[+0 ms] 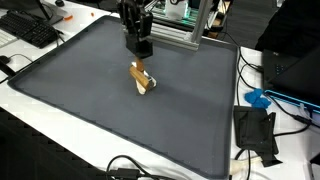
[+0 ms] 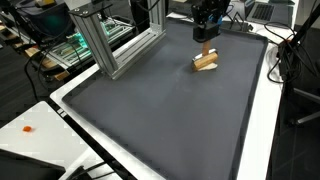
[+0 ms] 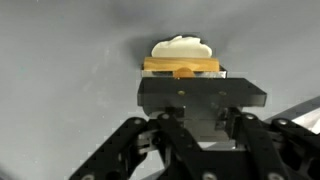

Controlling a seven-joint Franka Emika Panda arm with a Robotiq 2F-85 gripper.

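A wooden roller lies on a piece of cream dough on the dark grey mat (image 1: 90,90) (image 2: 160,110), toward its far side. In the wrist view the roller shows as a tan slab (image 3: 180,66) with the cream dough beyond it. My gripper (image 1: 138,42) (image 2: 205,28) (image 3: 202,112) hangs just above the roller. Its jaws are closed on an upright tan wooden peg that touches the roller; the gripper's own dark grey block (image 3: 200,93) hides the near part of the roller in the wrist view.
An aluminium frame (image 1: 178,30) (image 2: 110,40) stands at the mat's edge near the gripper. A keyboard (image 1: 30,30), a blue object (image 1: 258,98), a black device (image 1: 255,130) and cables (image 1: 130,170) lie on the white table around the mat.
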